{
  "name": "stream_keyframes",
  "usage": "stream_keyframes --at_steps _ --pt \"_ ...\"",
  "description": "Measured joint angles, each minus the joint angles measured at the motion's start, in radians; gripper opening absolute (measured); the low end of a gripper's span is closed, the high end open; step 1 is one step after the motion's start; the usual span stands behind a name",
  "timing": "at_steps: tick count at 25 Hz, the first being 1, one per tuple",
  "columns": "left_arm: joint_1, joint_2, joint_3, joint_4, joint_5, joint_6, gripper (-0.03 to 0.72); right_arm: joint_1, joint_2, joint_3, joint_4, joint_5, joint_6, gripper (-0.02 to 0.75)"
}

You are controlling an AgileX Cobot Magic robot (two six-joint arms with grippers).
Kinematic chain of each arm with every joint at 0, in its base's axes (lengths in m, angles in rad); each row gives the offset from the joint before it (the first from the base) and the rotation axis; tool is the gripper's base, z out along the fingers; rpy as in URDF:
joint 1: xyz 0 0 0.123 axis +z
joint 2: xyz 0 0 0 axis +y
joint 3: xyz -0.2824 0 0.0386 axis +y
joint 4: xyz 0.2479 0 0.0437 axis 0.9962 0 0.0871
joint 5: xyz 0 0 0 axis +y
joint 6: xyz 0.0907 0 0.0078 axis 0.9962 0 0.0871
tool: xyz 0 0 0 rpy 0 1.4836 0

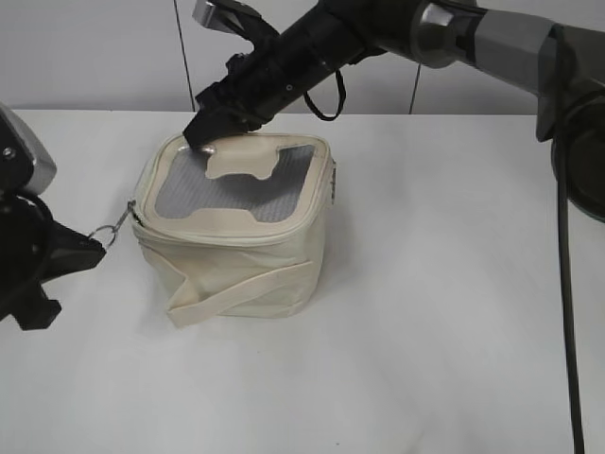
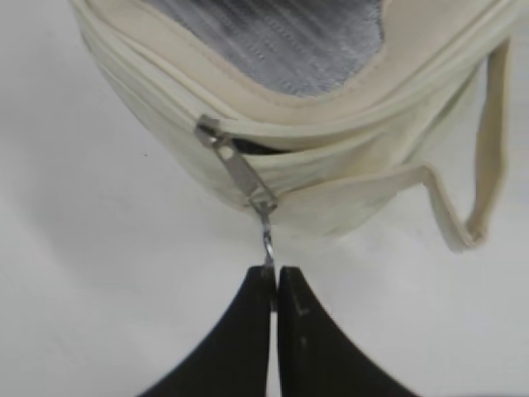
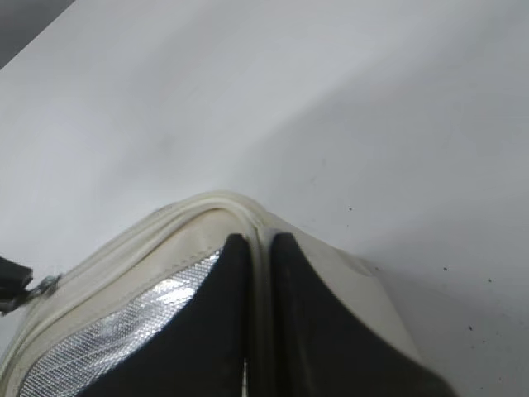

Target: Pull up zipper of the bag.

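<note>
The cream bag [image 1: 241,255] stands on the white table, its grey mesh top facing up. Its zipper [image 2: 240,169] runs round the top rim, and a metal slider with a ring pull sits at the bag's left corner [image 1: 118,222]. A short gap in the zip shows just right of the slider in the left wrist view. My left gripper [image 2: 273,277] is shut on the ring pull and holds it taut away from the bag [image 2: 331,124]. My right gripper [image 3: 258,244] is shut on the bag's far rim [image 3: 207,207], pinching the cream edge at the back left corner [image 1: 203,132].
The wide cream strap [image 1: 236,293] hangs slack across the bag's front side and loops out in the left wrist view [image 2: 488,149]. A second slider [image 1: 334,175] shows on the bag's right edge. A grey wall stands behind the table.
</note>
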Motion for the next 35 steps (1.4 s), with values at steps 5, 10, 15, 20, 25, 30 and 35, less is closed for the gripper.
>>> stream_keyframes --at_steps 5,10,15,20,25,30,35 --pt "-0.01 -0.071 0.047 0.01 0.076 -0.032 -0.004 0.0 0.001 0.0 0.003 -0.003 0.007 0.057" --pt "-0.161 -0.074 0.049 -0.06 0.068 -0.038 -0.004 0.0 0.001 0.0 0.013 0.0 0.007 0.056" --pt "-0.367 -0.044 0.02 -0.167 -0.014 -0.045 0.0 0.002 0.001 0.0 0.018 0.024 0.007 0.056" --pt "-0.38 -0.044 0.019 -0.176 -0.076 -0.1 0.001 0.001 0.001 0.0 0.016 0.029 0.023 0.068" --pt "-0.308 -0.051 0.019 -0.176 -0.025 -0.132 0.19 -0.032 -0.018 0.0 -0.019 0.053 0.043 0.363" --pt "-0.169 -0.112 0.011 -0.169 0.004 -0.256 0.414 -0.125 -0.106 0.0 -0.103 0.129 0.147 0.41" --pt "0.023 -0.052 -0.152 -0.106 0.219 -0.295 0.365 -0.219 -0.158 0.046 -0.102 0.229 0.211 0.345"
